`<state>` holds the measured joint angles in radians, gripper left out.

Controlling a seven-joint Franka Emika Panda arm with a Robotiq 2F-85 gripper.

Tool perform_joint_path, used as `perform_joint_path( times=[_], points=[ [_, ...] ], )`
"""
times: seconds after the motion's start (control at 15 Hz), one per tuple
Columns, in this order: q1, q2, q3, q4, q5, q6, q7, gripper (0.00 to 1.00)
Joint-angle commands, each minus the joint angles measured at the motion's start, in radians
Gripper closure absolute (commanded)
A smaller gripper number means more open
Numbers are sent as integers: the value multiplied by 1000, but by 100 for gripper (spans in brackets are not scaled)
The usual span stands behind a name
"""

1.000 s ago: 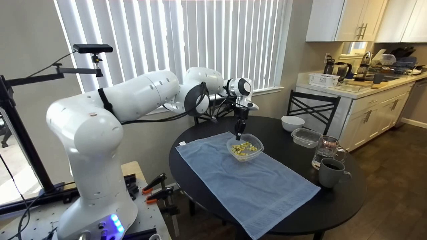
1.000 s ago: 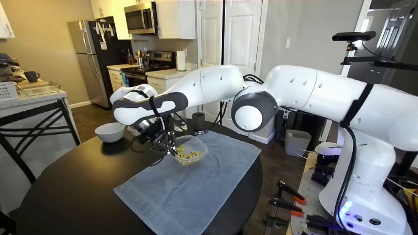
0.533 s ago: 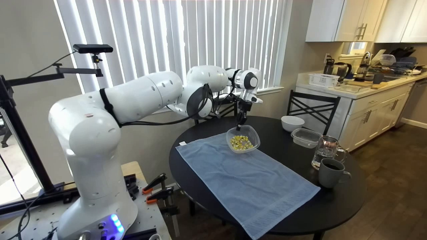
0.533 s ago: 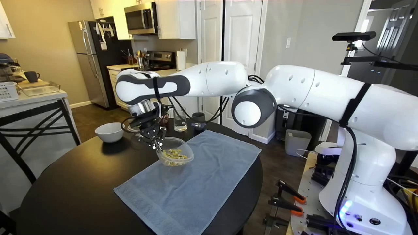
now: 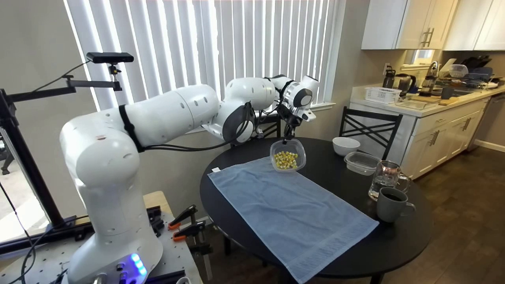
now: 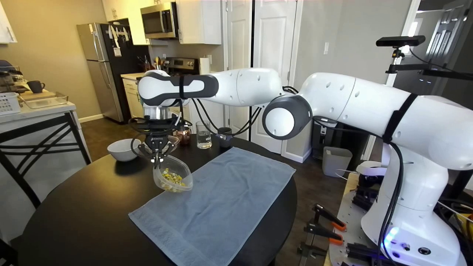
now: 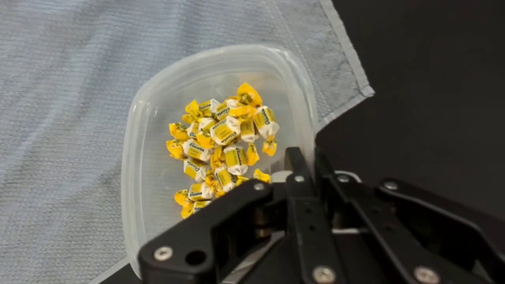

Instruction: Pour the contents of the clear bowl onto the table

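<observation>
The clear bowl is a see-through, rounded-square container [image 5: 299,153], also seen in an exterior view [image 6: 183,170] and the wrist view [image 7: 145,118]. Its contents, yellow and white wrapped candies [image 7: 225,138], lie heaped inside, also seen in both exterior views [image 5: 286,160] [image 6: 172,178]. My gripper [image 7: 305,156] is shut on the bowl's wall, one finger inside and one outside. In both exterior views the gripper [image 5: 287,141] [image 6: 157,164] points down and the bowl hangs tilted from it, above the cloth's edge and the dark round table [image 6: 92,214].
A blue cloth [image 5: 296,217] covers part of the table. A white bowl [image 5: 346,146], another clear container [image 5: 361,163], a glass mug [image 5: 382,181] and a grey mug [image 5: 391,205] stand along the table's far side. A black chair [image 5: 371,128] stands beside it.
The gripper has carried the bowl off the cloth's middle toward its edge, leftward in an exterior view. The wrist has turned more upright and the bowl is more tilted. The candies stay inside.
</observation>
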<state>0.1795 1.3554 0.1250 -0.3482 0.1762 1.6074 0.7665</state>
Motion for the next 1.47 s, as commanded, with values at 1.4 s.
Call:
perform_joint_path(
  times=[1.4],
  points=[
    [-28,56,153,-19,170,395,-323,97]
  ],
)
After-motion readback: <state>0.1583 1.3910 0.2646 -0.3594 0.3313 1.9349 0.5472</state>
